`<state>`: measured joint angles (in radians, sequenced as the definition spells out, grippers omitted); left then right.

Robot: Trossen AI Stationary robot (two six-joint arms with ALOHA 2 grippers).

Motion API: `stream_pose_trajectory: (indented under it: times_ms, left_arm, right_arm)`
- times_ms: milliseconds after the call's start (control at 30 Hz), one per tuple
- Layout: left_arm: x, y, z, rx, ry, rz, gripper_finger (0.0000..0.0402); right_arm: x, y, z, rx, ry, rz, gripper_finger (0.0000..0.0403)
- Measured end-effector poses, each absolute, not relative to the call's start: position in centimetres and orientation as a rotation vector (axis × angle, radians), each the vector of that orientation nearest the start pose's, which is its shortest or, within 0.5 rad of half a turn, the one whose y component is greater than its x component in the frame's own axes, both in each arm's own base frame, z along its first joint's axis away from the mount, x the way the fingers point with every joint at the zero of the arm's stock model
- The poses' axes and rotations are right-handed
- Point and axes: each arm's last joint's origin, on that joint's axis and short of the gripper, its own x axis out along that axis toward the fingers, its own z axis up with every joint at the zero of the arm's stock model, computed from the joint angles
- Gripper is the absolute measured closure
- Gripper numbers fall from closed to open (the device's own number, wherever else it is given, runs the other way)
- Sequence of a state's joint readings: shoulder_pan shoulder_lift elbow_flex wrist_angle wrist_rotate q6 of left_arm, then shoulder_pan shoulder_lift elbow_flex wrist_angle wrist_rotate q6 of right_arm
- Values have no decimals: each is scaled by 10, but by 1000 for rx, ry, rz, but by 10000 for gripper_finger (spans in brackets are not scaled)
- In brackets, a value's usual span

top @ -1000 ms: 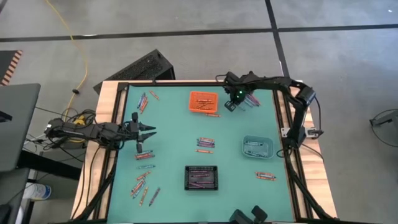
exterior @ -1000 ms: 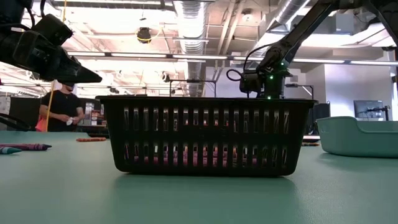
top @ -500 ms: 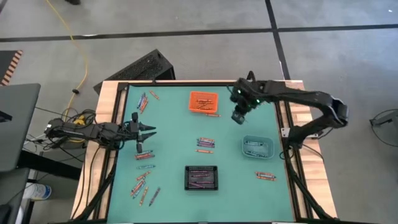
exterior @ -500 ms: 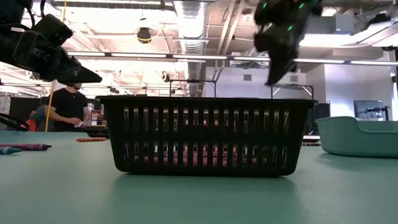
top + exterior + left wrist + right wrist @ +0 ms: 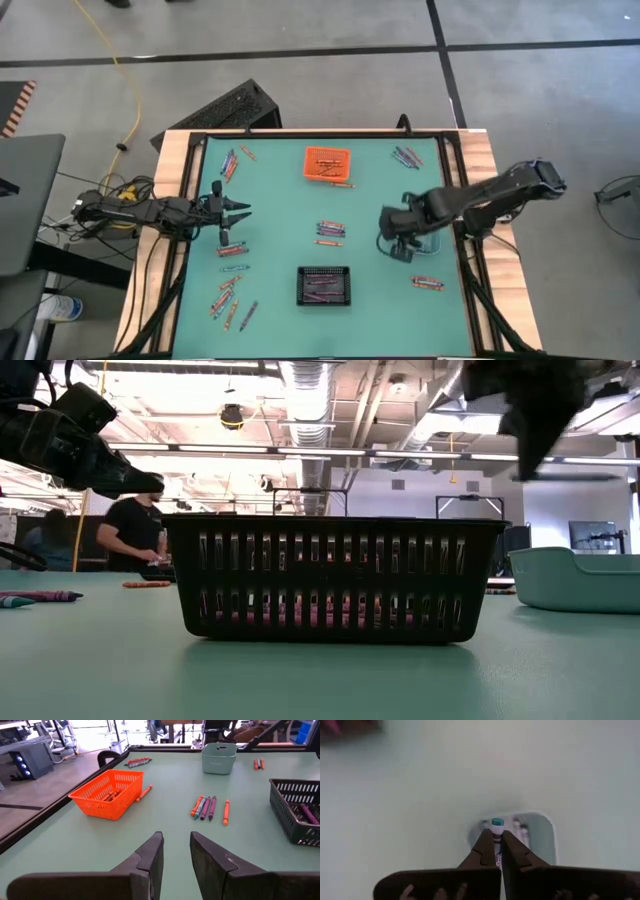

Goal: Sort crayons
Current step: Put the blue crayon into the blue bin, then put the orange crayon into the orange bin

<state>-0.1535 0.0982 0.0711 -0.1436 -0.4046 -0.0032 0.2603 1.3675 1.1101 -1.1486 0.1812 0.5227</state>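
Observation:
My right gripper hangs over the table by the teal bin, pointing down, shut on a teal-tipped crayon. In the right wrist view the bin lies below the fingers. In the low view the gripper hangs high at the right. More crayons lie flat on the mat in loose groups: at the centre, far right, near right, far left and near left. My left gripper waits open at the left edge, with nothing between its fingers. My right gripper pinches the crayon between its two fingers, coming from above and pointing down. The crayon lies along the fingers, and its teal end sticks out past their tips. It hangs clear of the table and the bin.
An orange bin with crayons stands at the far centre, with one crayon beside it. A black slotted bin stands at the near centre. A wooden frame borders the green mat. People stand in the room beyond.
My right gripper has swung from the far right corner toward the table's near edge, rising and rolling as it went. It now hangs by the teal bin, still shut.

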Motion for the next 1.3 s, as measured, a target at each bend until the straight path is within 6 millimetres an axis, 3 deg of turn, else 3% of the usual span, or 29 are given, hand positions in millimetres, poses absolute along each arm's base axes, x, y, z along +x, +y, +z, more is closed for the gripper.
stream_pose_trajectory:
  times_ms: [133, 267, 700, 933, 1133, 1300]
  left_arm:
    - [97, -4, 167, 44, 164, 250, 316]
    - [97, -4, 167, 44, 164, 250, 316]
    - [97, -4, 167, 44, 164, 250, 316]
    - [97, -4, 167, 44, 164, 250, 316]
    - [97, -4, 167, 44, 164, 250, 316]
    - [97, -4, 167, 44, 164, 250, 316]
  right_arm:
    - [219, 61, 233, 79, 1426, -308, 394]
    - [212, 58, 219, 65, 1454, -344, 381]
    - [211, 55, 218, 67, 1463, -356, 326]
    - [222, 64, 240, 273, 1408, -309, 325]
    - [240, 90, 251, 383, 1202, -162, 325]
    - [280, 120, 259, 318, 817, 72, 325]
